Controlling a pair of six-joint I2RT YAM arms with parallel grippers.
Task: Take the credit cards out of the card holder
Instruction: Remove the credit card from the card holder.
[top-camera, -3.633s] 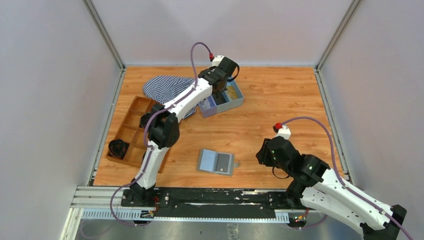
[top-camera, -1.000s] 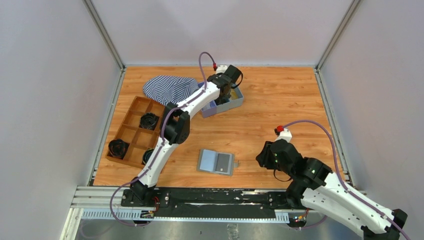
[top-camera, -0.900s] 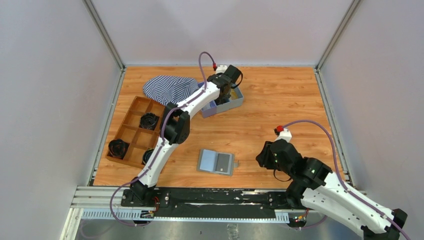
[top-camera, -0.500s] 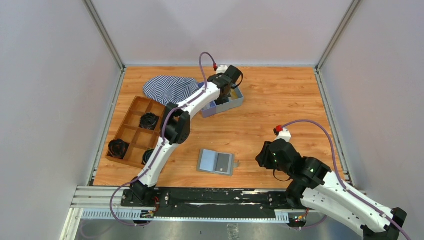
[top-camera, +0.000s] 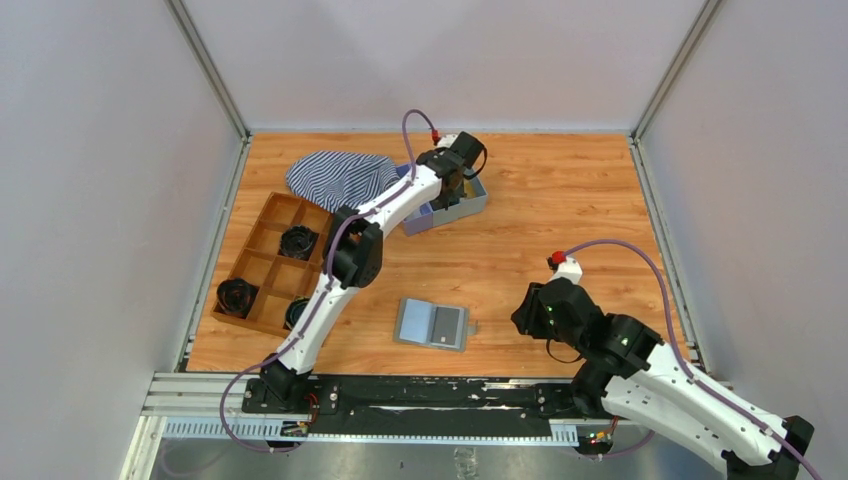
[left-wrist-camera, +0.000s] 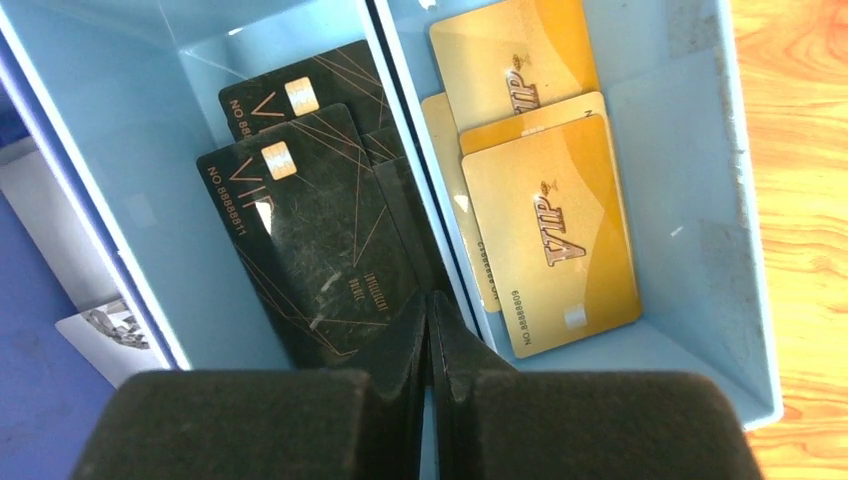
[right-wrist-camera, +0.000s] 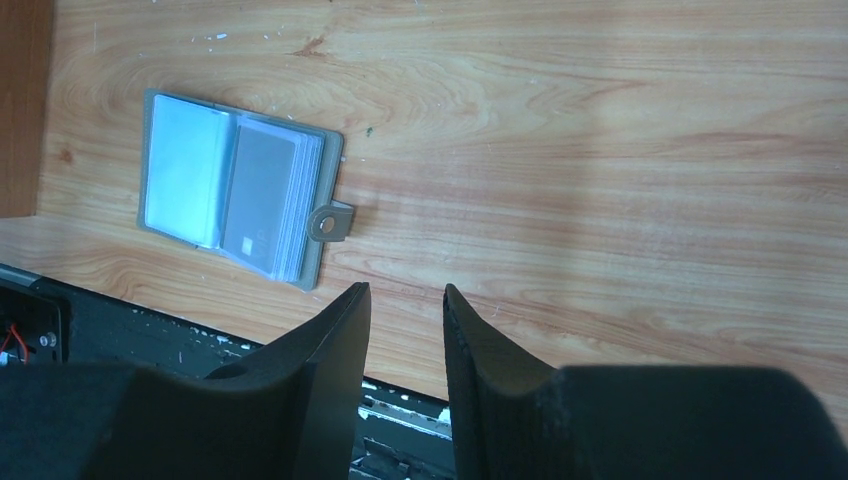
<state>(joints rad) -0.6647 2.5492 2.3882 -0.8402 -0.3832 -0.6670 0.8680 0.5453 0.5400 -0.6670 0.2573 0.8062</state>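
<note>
The grey card holder lies open on the table near the front edge. In the right wrist view the card holder shows clear pockets, a grey card in its right half and a snap tab. My right gripper is open and empty, hovering right of the holder. My left gripper is shut, its tips low over the black cards in the blue tray, left of the divider. The top view shows it over the tray.
The blue tray stands at the back centre, with a striped cloth to its left. A brown wooden organiser holding black items sits at the left. The black base rail runs along the near table edge.
Since 3.6 s ago my left arm has moved lower over the blue tray. In the last second it has moved slightly. The right arm has barely moved.
</note>
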